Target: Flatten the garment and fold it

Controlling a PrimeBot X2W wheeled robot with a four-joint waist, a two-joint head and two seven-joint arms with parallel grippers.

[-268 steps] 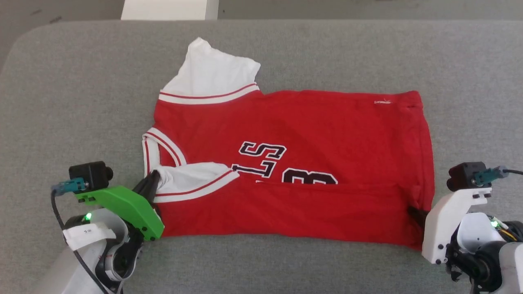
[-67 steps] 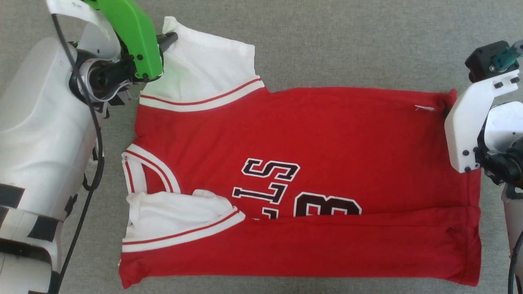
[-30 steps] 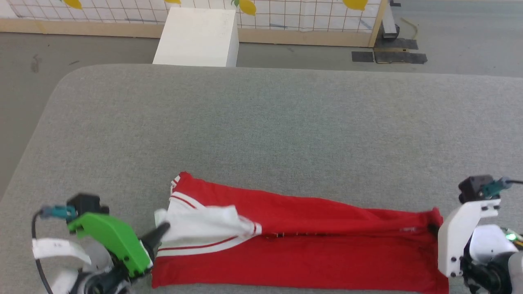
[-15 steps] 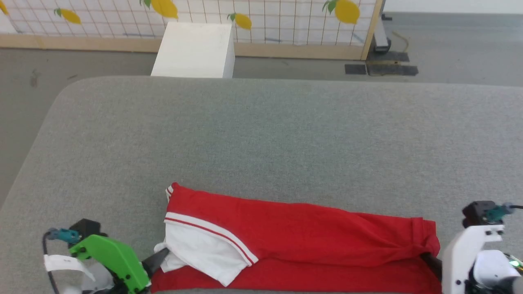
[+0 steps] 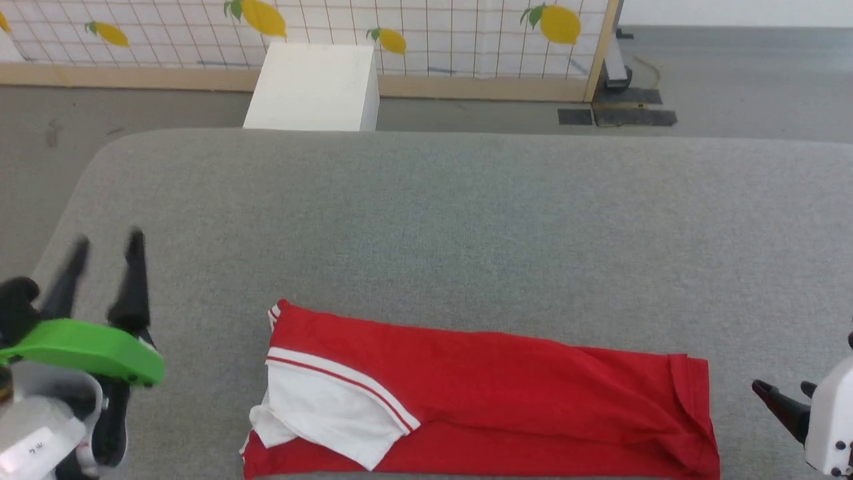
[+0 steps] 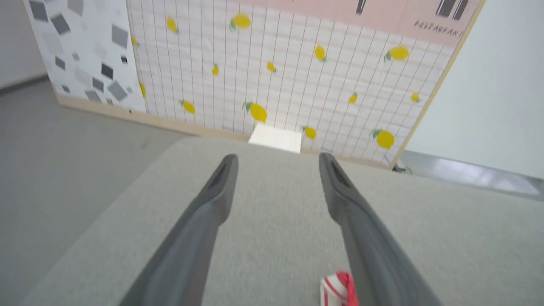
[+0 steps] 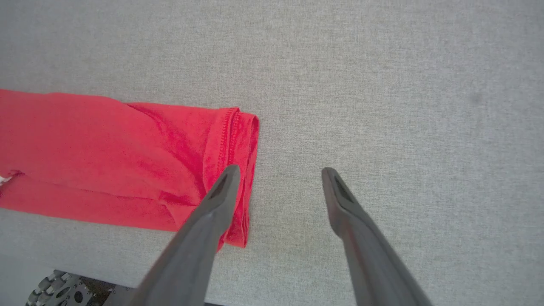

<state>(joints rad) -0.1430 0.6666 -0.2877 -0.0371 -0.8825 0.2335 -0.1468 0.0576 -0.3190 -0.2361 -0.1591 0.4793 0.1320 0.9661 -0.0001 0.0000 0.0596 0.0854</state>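
The garment (image 5: 480, 393) lies as a long folded strip, lower centre of the head view, on the tabletop (image 5: 466, 213). My left end effector (image 5: 108, 239) and right end effector (image 5: 784, 387) are both spread and hold nothing. I judge the lengthwise folds done, with the crosswise fold left.

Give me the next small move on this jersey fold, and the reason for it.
Probably lower the right gripper onto the right end of the jersey, ready to fold it across. The jersey lies as a long narrow strip, and the left gripper and right gripper are both open, holding nothing.
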